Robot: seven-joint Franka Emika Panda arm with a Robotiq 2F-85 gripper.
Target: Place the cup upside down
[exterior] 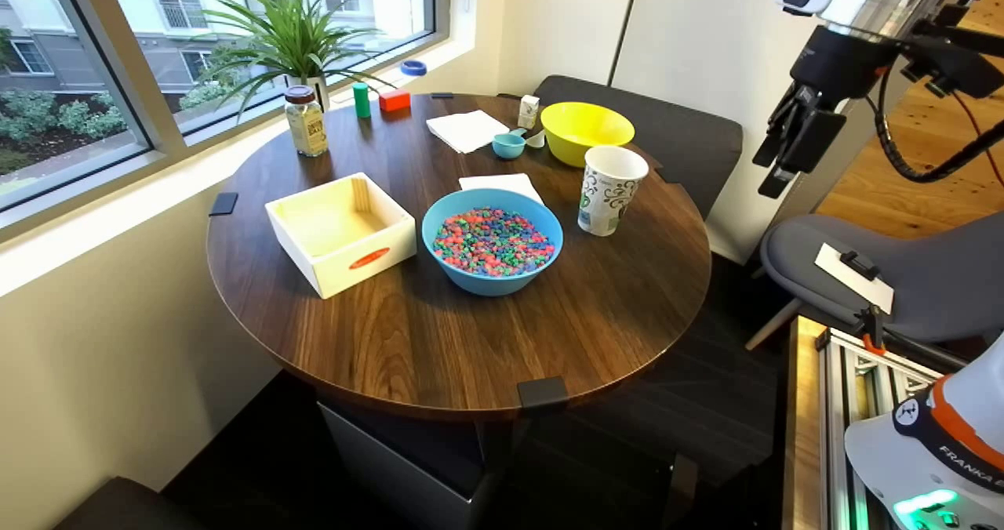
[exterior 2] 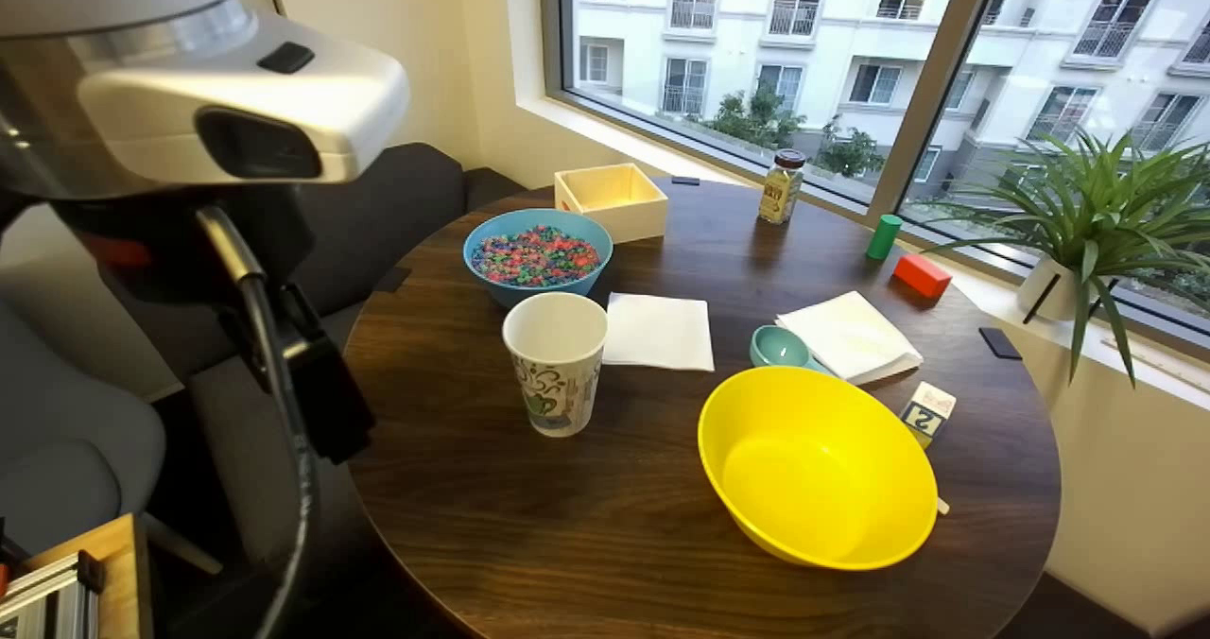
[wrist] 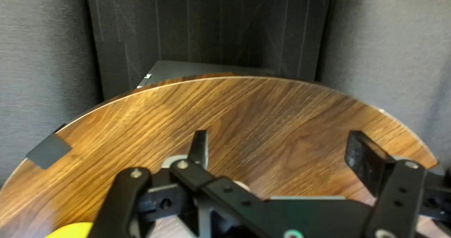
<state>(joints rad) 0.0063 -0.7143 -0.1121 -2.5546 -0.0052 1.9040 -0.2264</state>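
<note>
It was a sitting corner, home or office unclear: an exterior view showed a round wooden counter (exterior: 439, 350), a dark upholstered seat (exterior: 690, 138) behind it, a grey chair (exterior: 941, 271) at right, and a potted plant (exterior: 302, 40) by broad windows (exterior: 123, 52) at far left.

Near right, the white base (exterior: 894, 459) wears an orange band (exterior: 963, 430) and FRANKA lettering (exterior: 970, 461); silver screws (wrist: 182, 164) dot the black 2-fingered gripper (wrist: 280, 148)
</note>
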